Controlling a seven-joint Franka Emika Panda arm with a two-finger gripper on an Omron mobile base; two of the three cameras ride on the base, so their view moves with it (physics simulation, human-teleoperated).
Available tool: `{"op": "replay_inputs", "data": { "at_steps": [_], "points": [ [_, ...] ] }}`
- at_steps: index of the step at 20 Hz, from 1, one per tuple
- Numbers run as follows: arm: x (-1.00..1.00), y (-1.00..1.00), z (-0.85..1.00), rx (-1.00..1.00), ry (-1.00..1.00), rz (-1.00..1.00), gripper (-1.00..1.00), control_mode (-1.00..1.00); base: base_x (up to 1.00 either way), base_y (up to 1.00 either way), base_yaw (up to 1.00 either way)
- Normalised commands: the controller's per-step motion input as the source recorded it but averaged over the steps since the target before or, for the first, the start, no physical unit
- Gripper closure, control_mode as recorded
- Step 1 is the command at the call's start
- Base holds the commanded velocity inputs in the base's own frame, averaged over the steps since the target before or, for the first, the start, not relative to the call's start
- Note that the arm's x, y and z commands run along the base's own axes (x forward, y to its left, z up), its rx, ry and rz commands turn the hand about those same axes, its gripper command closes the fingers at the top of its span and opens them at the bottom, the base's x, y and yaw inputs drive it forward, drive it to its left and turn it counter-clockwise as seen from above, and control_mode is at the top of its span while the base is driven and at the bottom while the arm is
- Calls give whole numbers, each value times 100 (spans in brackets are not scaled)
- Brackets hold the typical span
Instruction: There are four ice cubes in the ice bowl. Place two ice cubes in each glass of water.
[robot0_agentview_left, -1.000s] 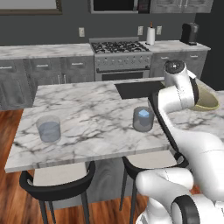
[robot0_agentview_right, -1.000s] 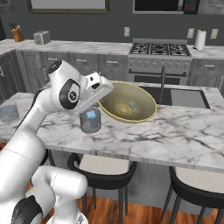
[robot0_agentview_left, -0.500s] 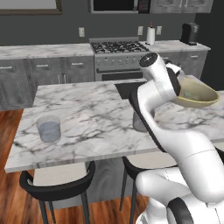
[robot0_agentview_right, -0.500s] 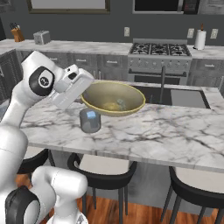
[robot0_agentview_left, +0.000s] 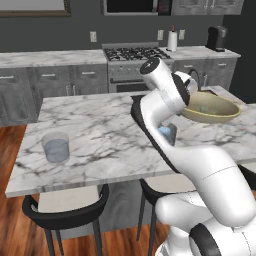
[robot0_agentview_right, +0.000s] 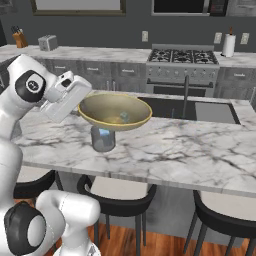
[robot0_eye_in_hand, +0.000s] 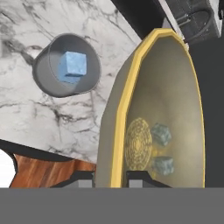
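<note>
A: Where's the ice bowl (robot0_agentview_right: 115, 111) rn?

B: Off the counter (robot0_agentview_right: 200, 150); the gripper (robot0_eye_in_hand: 110, 177) has its rim, jaws pinched tight on the yellow edge, one finger inside the wall, one outside; the bowl hangs lifted and tipped, just above and beside the near glass (robot0_agentview_right: 103, 138).

A: Cubes?

B: Hand view shows one ice cube (robot0_eye_in_hand: 72, 67) sitting in that glass; two more ice cubes (robot0_eye_in_hand: 161, 134) lie low in the bowl near its patterned centre; the 4th can't be made out w/ any certainty. The other glass (robot0_agentview_left: 56, 147) stands well apart at the far left of the counter; looks like water only.

A: How'll the bowl handle?

B: Stiff, prob light, wide for a rim pinch; held at one edge so it'll want to swing or twist in the jaws; smooth glazed-looking wall, so slip is a risk. Cubes are tiny and slick; they'd slide fast once the tilt passes a point; both could go at once.

A: Better hold?

B: The rim is the only place the jaws fit; a deeper bite on the wall would steady it; tilt slow so a single cube runs to the lip over the glass.
</note>
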Motion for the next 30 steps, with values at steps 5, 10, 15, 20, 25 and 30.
{"op": "replay_inputs", "data": {
  "at_steps": [5, 10, 15, 20, 25, 30],
  "points": [
    [-11, 13, 0, 0, -9, 0, 100, -100, 0, 0, 0],
    [-11, 23, 0, -2, -11, 0, 100, -100, 0, 0, 0],
    [-4, 13, 0, -2, -2, 0, 100, -100, 0, 0, 0],
    [0, 0, 0, 0, 0, 0, 100, -100, 0, 0, 0],
    [0, 0, 0, 0, 0, 0, 100, -100, 0, 0, 0],
    [0, 0, 0, 0, 0, 0, 100, -100, 0, 0, 0]
  ]
}}
